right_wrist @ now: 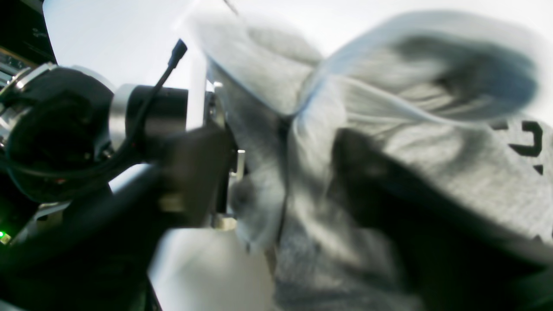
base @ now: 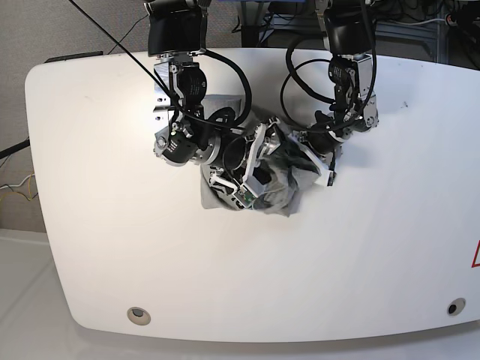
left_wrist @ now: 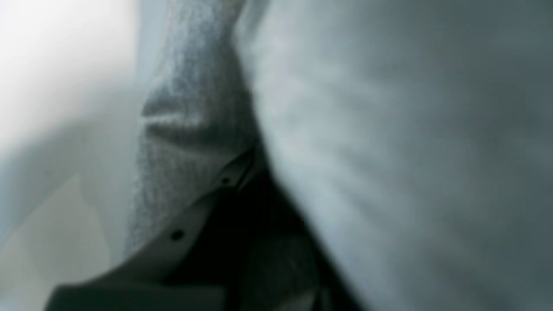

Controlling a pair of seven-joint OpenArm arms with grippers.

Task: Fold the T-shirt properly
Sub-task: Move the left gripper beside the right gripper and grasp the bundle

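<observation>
We see the heather-grey cotton T-shirt point(base: 281, 184) bunched mid-tabletop point(base: 375, 255), no fold made, so flattening and every fold remain. Our left end effector point(left_wrist: 242, 172) is clamped on its cloth; our right end effector is open.

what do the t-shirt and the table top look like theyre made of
T-shirt: a soft knit, probably cotton jersey, matte heather grey; the flecked weave, limp folds and black printed letters suggest it.
Table: a smooth white hard top, probably laminate or painted board, with a slight sheen; no grain shows, so the core material is unclear.
</observation>
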